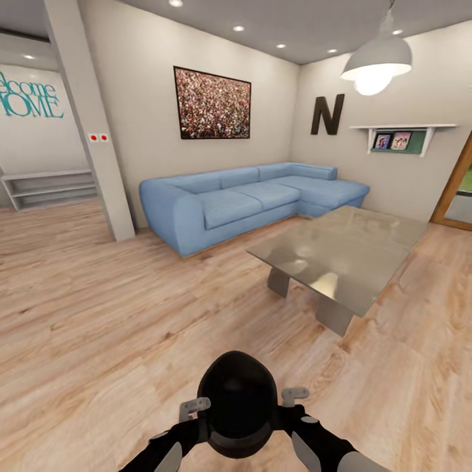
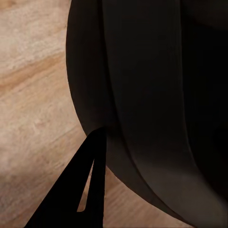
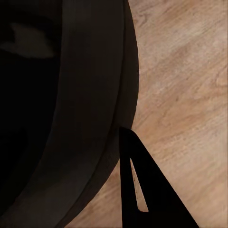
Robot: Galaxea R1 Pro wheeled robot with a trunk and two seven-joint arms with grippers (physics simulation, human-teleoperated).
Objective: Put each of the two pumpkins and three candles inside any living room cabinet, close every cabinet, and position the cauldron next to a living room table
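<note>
Cauldron [image 1: 237, 400] clamped between left pincer [image 1: 195, 408] and right pincer [image 1: 294, 395], both gripping its rim, short of the table [image 1: 367, 236]

Glossy black cauldron [image 1: 237, 400], grey reflective table [image 1: 341, 252], blue sofa [image 1: 249, 200], light wood-plank floor [image 1: 98, 314]

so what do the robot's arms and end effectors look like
The arms are black with light grey shell panels. The left end effector and right end effector carry pale grey bracket-like fingers. In the wrist views, a finger looks black, triangular, with a narrow slot.
</note>
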